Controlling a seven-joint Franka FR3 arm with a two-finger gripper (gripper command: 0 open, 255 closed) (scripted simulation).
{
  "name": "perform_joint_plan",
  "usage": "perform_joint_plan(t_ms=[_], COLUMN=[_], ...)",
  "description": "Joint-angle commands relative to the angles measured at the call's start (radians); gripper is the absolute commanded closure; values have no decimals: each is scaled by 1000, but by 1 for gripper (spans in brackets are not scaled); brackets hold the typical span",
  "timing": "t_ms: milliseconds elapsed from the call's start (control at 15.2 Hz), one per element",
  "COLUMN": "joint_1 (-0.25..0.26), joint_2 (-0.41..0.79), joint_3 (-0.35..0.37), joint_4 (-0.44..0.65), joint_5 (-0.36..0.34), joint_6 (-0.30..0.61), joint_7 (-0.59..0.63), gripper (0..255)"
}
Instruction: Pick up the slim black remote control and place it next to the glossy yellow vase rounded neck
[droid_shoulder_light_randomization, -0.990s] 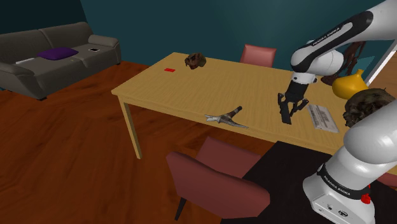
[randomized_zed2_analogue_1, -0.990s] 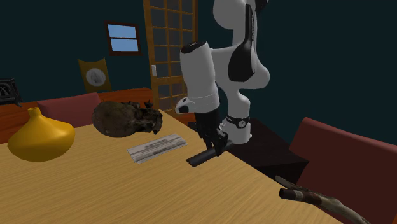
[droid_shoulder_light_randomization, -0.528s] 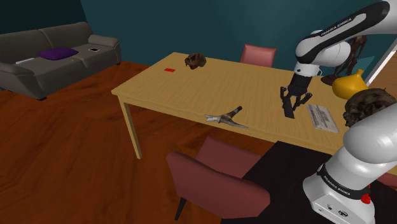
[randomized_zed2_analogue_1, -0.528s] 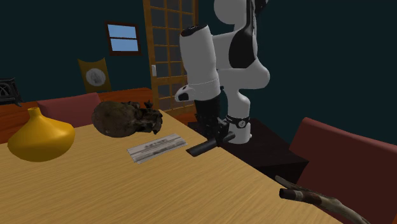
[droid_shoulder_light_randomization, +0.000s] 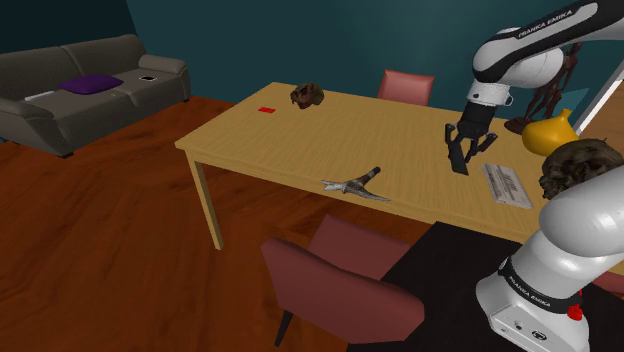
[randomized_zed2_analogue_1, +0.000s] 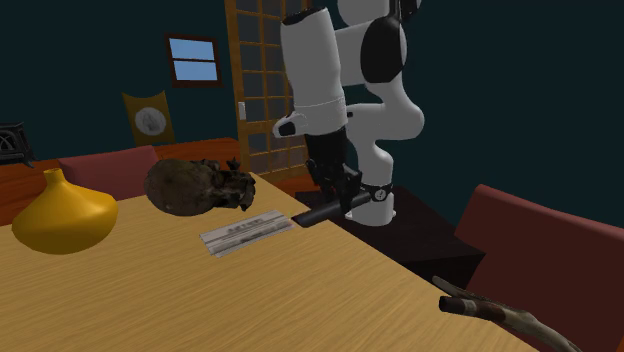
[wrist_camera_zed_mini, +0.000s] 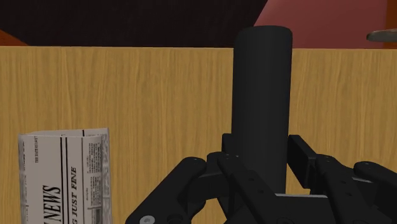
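A slim black remote hangs above the wooden table, clasped in my black gripper. In the second exterior view the remote sticks out level from the gripper, off the table surface. The wrist view has the remote standing up between the shut fingers. A rounded yellow vase with a narrow neck stands at the table's far corner, beyond the gripper. In the second exterior view the vase sits far to the left of the remote.
A folded newspaper lies beside the gripper, with a dark brown furry lump behind it. A twisted branch, a red card and a brown object also lie on the table. Red chairs stand around it.
The arm has risen and swung toward the vase's end of the table, carrying the remote higher above the surface. The grip on the remote is unchanged.
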Motion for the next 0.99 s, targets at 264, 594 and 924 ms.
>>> perform_joint_plan(t_ms=[264, 594, 924], joint_1=[-5, -6, -6], joint_2=[-50, -80, -102], joint_3=[12, 22, 30], joint_4=[46, 92, 143], joint_5=[-8, -10, -10], joint_6=[-95, -169, -241], joint_7=[17, 29, 39], gripper=[255, 255, 255])
